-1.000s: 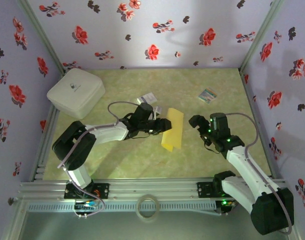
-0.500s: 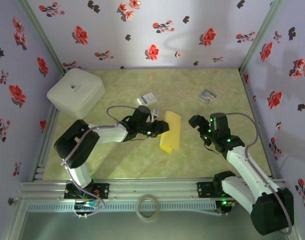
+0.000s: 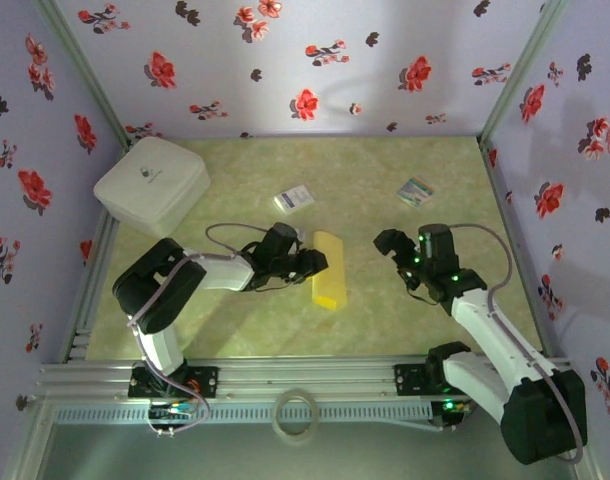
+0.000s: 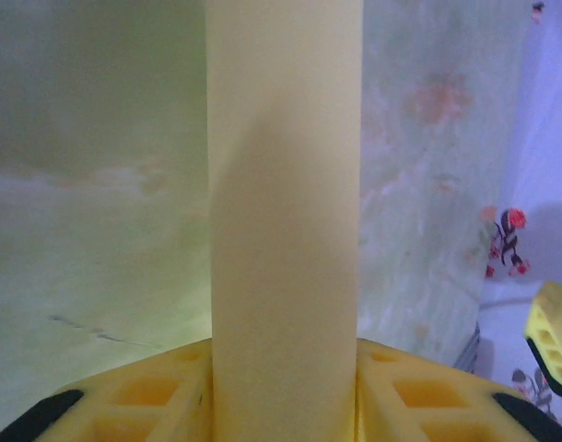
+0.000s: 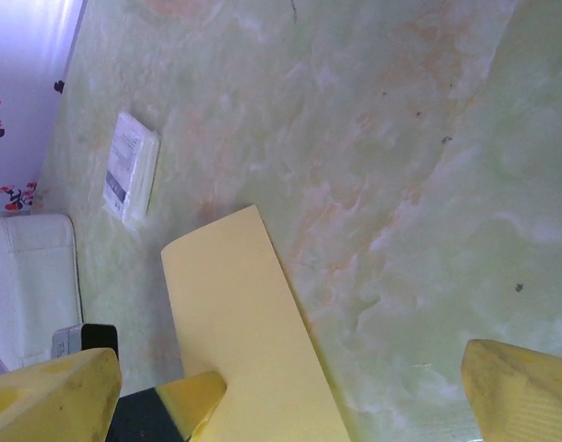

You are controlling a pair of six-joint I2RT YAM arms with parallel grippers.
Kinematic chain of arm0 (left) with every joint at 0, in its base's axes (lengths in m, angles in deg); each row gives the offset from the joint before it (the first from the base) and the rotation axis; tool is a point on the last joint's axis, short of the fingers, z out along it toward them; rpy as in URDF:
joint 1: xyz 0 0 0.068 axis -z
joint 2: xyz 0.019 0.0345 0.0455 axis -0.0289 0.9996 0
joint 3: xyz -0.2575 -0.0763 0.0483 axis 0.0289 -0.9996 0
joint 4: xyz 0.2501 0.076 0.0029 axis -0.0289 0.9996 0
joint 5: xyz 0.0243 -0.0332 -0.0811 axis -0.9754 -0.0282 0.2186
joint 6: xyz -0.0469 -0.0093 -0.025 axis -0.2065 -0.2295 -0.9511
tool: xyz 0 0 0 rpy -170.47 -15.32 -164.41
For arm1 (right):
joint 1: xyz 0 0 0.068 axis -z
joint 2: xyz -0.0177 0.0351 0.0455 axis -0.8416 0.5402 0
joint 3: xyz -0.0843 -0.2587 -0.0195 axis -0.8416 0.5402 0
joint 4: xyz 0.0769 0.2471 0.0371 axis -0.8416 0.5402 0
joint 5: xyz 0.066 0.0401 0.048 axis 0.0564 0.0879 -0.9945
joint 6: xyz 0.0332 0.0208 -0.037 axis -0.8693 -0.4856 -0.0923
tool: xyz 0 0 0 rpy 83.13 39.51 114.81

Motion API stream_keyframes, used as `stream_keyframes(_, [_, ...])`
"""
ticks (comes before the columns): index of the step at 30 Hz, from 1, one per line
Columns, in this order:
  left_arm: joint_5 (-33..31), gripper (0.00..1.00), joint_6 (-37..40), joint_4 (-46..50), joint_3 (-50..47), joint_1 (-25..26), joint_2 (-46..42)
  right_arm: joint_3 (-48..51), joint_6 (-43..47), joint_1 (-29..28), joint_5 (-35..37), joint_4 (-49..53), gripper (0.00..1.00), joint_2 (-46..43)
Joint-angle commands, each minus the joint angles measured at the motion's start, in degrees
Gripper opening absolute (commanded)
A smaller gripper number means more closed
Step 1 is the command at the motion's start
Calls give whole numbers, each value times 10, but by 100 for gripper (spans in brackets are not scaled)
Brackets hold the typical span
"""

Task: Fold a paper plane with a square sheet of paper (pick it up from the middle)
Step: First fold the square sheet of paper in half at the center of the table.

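Observation:
The square sheet of paper [image 3: 328,272] is yellow and shows as a long narrow strip near the table's middle. My left gripper [image 3: 312,262] is shut on its left edge. In the left wrist view the paper [image 4: 283,184] rises straight up between the two yellow fingers [image 4: 161,391] of the left gripper [image 4: 283,373]. My right gripper [image 3: 390,246] stands open to the right of the paper, apart from it. In the right wrist view the paper [image 5: 240,322] lies ahead of the open right gripper [image 5: 290,382], with a finger of the left gripper [image 5: 184,396] pressed on the paper's edge.
A small white card with blue print [image 3: 294,197] [image 5: 131,167] lies beyond the paper. A striped card [image 3: 416,190] sits at the back right. A white box [image 3: 152,184] fills the back left corner. Floral walls close in three sides.
My left gripper has drawn back toward the near left with the paper, which now looks narrower and sits closer to me. The right gripper has barely shifted.

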Motion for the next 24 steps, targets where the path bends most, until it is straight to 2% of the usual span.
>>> stream_keyframes(1, [-51,37,-29,-55,-21,-3,-19,8,4,-4,-27,-27,96,11])
stream_keyframes(6, [-81,40,-31,-57,-46,1,-36,2,10,-11,-49,-39,96,38])
stream_keyframes(16, [-85,57,79,179,35,7,-43,-16,17,-35,-47,-34,96,77])
stream_keyframes(24, [-110,63,126,270,68,7,-50,-19,18,-39,-45,-30,96,78])
